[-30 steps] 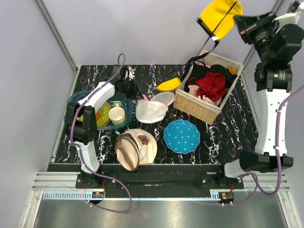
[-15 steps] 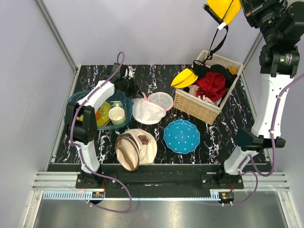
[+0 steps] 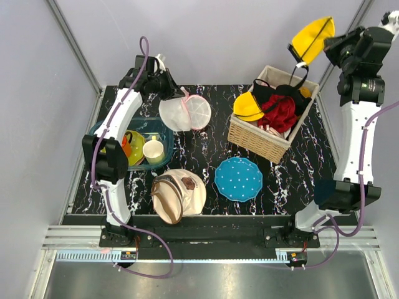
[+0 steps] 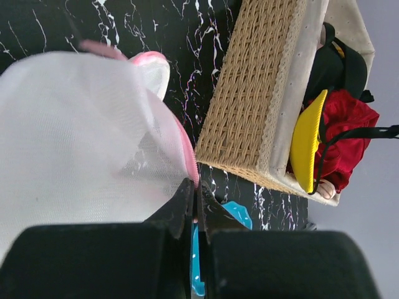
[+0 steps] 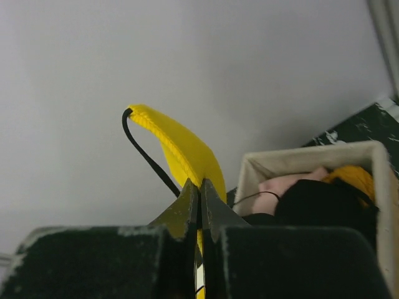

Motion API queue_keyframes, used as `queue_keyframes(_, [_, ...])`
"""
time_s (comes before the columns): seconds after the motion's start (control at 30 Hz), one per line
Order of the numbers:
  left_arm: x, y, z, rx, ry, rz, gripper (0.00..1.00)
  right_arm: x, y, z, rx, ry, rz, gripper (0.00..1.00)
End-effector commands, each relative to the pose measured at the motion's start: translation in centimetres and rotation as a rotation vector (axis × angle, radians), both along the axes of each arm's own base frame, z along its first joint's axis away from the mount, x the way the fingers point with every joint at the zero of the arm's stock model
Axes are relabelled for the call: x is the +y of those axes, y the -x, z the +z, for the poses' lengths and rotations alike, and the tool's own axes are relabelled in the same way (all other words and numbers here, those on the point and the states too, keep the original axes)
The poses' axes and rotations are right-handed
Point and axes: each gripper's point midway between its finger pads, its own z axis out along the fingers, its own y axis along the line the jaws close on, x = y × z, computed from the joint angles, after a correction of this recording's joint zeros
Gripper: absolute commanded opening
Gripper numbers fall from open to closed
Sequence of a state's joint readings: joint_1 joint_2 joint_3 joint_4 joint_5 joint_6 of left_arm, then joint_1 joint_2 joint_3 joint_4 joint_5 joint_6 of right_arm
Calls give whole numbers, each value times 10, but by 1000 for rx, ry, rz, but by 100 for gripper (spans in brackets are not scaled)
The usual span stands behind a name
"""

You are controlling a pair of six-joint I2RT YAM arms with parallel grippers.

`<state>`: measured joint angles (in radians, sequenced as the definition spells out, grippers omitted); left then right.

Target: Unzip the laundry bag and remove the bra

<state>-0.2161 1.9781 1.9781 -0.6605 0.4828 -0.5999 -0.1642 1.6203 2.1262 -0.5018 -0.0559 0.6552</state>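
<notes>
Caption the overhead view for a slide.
Left arm holds the round white mesh laundry bag by its pink rim; right arm holds the yellow black-strapped bra up over the wicker basket.

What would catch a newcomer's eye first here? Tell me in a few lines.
The yellow bra, pinched by the right fingers, hangs high at the far right, its other cup lying on the wicker basket of clothes below. Just left of the middle, the left fingers grip the pink rim of the white mesh laundry bag, holding it up over the black marbled table.
</notes>
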Motion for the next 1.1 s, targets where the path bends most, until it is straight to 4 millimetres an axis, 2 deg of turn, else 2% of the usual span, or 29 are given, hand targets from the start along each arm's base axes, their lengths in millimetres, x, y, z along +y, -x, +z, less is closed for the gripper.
queue_keyframes(0.0, [3, -12, 19, -34, 29, 5, 0, -34, 21, 18, -85, 5, -107, 0])
queue_keyframes(0.13, [5, -20, 20, -38, 37, 12, 0, -40, 18, 3, -48, 23, -111, 0])
queue_keyframes(0.23, [9, -26, 16, -32, 35, 31, 0, -35, 10, -23, 5, 18, -73, 0])
queue_keyframes(0.27, [12, -28, 16, -29, 38, 42, 0, -33, 5, -42, 44, 11, -56, 0])
queue_keyframes(0.33, [18, -32, 14, -24, 43, 58, 0, -26, 1, -60, 78, 2, -8, 0])
queue_keyframes(0.37, [21, -34, 13, -19, 45, 67, 0, -24, -2, -81, 118, -11, 10, 0])
queue_keyframes(0.4, [22, -35, 11, -16, 46, 71, 0, -22, -2, -89, 130, -14, 17, 0])
queue_keyframes(0.43, [25, -35, 9, -4, 40, 81, 7, -23, -1, -93, 133, -16, 13, 0])
queue_keyframes(0.47, [26, -35, 4, 16, 36, 93, 20, -24, -1, -108, 165, -21, 9, 0])
queue_keyframes(0.5, [27, -35, 0, 25, 26, 99, 34, -24, 0, -112, 173, -18, 5, 0])
queue_keyframes(0.53, [28, -34, -2, 32, 22, 99, 65, -24, 2, -118, 185, -19, 3, 0])
queue_keyframes(0.57, [29, -32, -3, 34, 19, 97, 77, -25, 3, -118, 185, -7, 3, 0])
queue_keyframes(0.63, [30, -29, 0, 27, 11, 98, 93, -22, 7, -117, 187, 3, 13, 0])
queue_keyframes(0.67, [30, -26, 5, 15, 6, 92, 96, -21, 8, -116, 187, 15, 22, 0])
queue_keyframes(0.77, [32, -19, 16, -10, -1, 85, 98, -7, 10, -117, 194, 29, 102, 0])
queue_keyframes(0.83, [29, -8, 31, -40, 2, 74, 98, 6, 9, -129, 235, 35, 155, 0])
queue_keyframes(0.87, [29, -3, 28, -32, -4, 68, 98, 8, 8, -136, 254, 53, 160, 0])
queue_keyframes(0.9, [28, 6, 41, -58, 0, 58, 98, 8, 4, -147, 278, 50, 157, 0])
queue_keyframes(0.93, [25, 11, 44, -68, 3, 51, 98, 7, 1, -158, 304, 43, 155, 0])
queue_keyframes(0.97, [24, 18, 35, -48, -1, 44, 98, 5, -2, -166, 320, 46, 153, 0])
queue_keyframes(1.0, [23, 23, 39, -64, 5, 38, 98, 3, -12, -189, 371, 39, 155, 0])
queue_keyframes(1.03, [22, 32, 50, -87, 12, 32, 98, 2, -18, -203, 408, 31, 161, 0])
queue_keyframes(1.07, [23, 39, 43, -72, 11, 31, 98, 0, -22, -218, 454, 34, 165, 0])
